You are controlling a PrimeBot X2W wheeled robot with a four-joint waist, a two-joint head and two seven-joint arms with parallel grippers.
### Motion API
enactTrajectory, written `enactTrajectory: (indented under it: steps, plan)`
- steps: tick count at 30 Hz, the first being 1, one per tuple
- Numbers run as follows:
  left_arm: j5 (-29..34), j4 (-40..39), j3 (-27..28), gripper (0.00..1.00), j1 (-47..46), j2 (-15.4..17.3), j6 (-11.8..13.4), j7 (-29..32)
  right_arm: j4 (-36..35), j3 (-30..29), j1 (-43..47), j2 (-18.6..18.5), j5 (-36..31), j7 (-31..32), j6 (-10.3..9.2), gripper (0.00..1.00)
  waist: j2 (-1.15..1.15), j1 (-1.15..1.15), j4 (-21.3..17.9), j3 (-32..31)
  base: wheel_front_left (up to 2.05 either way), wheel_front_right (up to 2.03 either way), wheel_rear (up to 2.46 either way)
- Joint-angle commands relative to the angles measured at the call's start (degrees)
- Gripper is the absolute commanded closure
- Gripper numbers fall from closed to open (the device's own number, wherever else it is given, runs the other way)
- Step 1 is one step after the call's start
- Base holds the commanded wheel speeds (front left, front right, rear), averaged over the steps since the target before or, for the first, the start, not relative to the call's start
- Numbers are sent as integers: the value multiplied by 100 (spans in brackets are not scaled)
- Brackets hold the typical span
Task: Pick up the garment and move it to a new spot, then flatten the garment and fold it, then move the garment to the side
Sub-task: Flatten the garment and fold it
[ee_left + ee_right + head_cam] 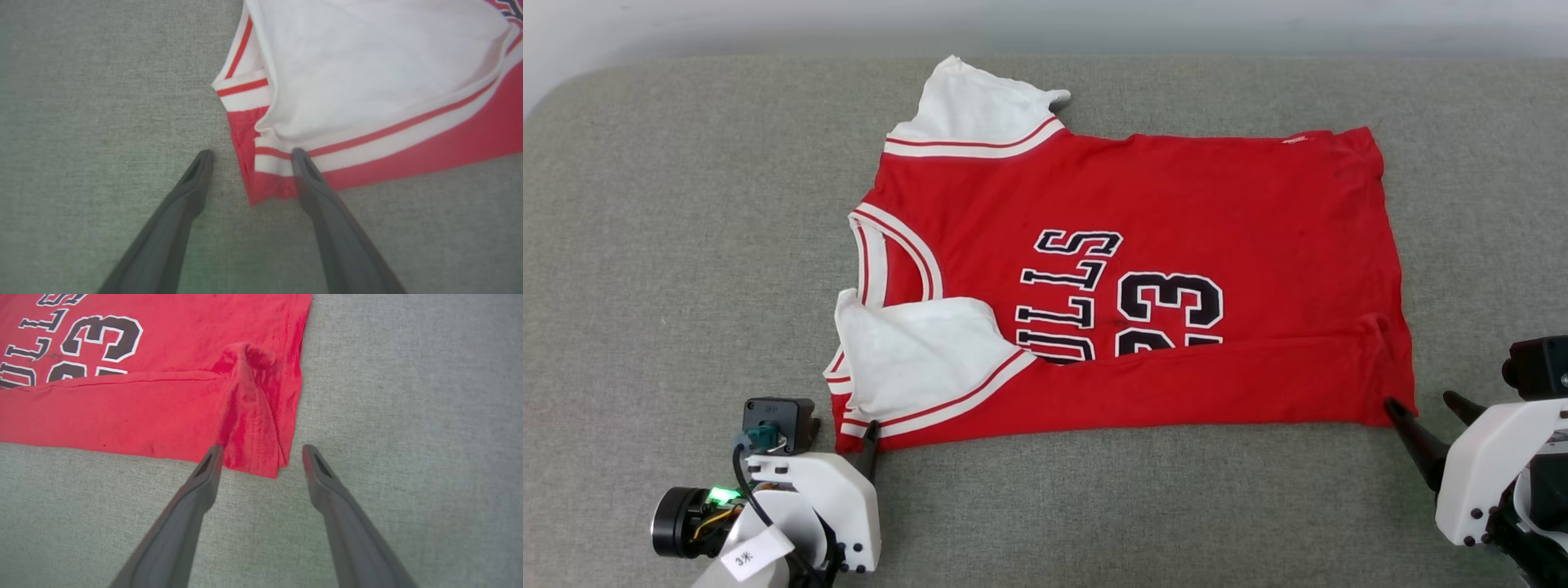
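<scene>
grey-green woven fabric surface (686, 245) spans most of head view, left edge to right edge. fine even weave, matte, slightly mottled. far edge runs across top of frame, rounded corner at upper left. beyond it, pale whitish strip (768, 20) along top, soft shadow at join. left wrist view: same weave across left half and bottom, faint green tint at bottom centre. right wrist view: weave across right side and bottom.

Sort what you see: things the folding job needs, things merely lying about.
Job: garment; left gripper, jaws open by the sleeve; right gripper, jaws open at the hem corner.
Just there: grey cloth surface; paper tag on left arm.
</scene>
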Motion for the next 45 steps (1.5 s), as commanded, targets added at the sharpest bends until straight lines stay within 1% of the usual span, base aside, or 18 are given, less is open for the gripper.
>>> enactTrajectory:
  steps: [1, 2, 3, 7, 10, 15, 17, 22, 28, 31, 32, 33, 34, 40, 41, 45]
  plan:
    - [-94, 199, -49, 38, 45, -24, -41, 142, -27, -18, -11, -43, -31, -9, -5, 0, 0, 0, -3, 40, 0, 0, 0]
    - [-123, 259, -60, 72, 51, -43, -70, 164, -27, -21, -7, -59, -41, -9, -5, 0, 0, 0, -1, 49, 0, 0, 0]
    - [-161, 319, -74, 100, 57, -59, -107, 184, -22, -23, -5, -71, -54, -8, -5, 0, 0, 0, 3, 52, 0, 0, 0]
    - [-199, 404, -53, 100, 51, -101, -183, 38, 13, -26, -1, -135, -123, -36, -5, 0, 0, 0, 34, 9, 0, 0, 0]
    - [-242, 360, -21, 100, 14, -166, -258, -182, 104, 34, -16, -165, -247, -62, -5, 0, 0, 0, 91, -90, 0, 0, 0]
    - [-276, 50, 35, 100, -34, -262, -344, -512, 420, 87, -105, -167, -372, -25, -5, 0, 0, 0, 236, -245, 0, 0, 0]
    - [-313, -137, 48, 100, -24, -284, -361, -541, 582, 90, -172, -186, -487, -59, -5, 0, 0, 0, 292, -264, 0, 0, 0]
    - [-192, -489, 24, 100, -73, -133, -318, -523, 1051, 137, -363, -146, -748, -64, -6, 0, 0, 0, 396, -200, 0, 0, 0]
    - [-116, -791, 7, 100, -126, -108, -263, -533, 1530, 47, -513, -34, -1092, -141, -6, 0, 0, 0, 465, -56, 0, 0, 0]
    - [-79, -824, -30, 100, -131, -116, -250, -538, 1775, 138, -483, 79, -1070, -11, -6, 0, 0, 0, 474, -1, 0, 0, 0]
    - [-69, -819, -45, 100, -143, -108, -253, -521, 1845, 202, -467, 94, -1038, 45, -4, 48, 0, 0, 475, 14, 0, 0, 0]
    - [-64, -809, -57, 100, -155, -99, -252, -512, 1903, 216, -450, 126, -994, 86, -3, 91, 0, 0, 474, 23, 0, 0, 0]
    - [-60, -796, -64, 100, -162, -91, -253, -511, 1953, 216, -440, 154, -965, 98, -4, 100, 0, 0, 472, 27, 0, 0, 0]
    - [-59, -671, -115, 100, -122, -36, -277, -462, 2112, 176, -385, 73, -909, 17, -6, 100, 0, 0, 447, -85, 0, 0, 0]
    - [-97, -584, -157, 100, -23, 14, -314, -422, 2068, 152, -331, -10, -866, -64, -6, 100, 0, 0, 429, -272, 0, 0, 0]
    - [-139, -544, -175, 100, 136, 170, -356, -301, 1977, 120, -227, -118, -737, -66, -7, 100, 0, 0, 390, -577, 0, 0, 0]
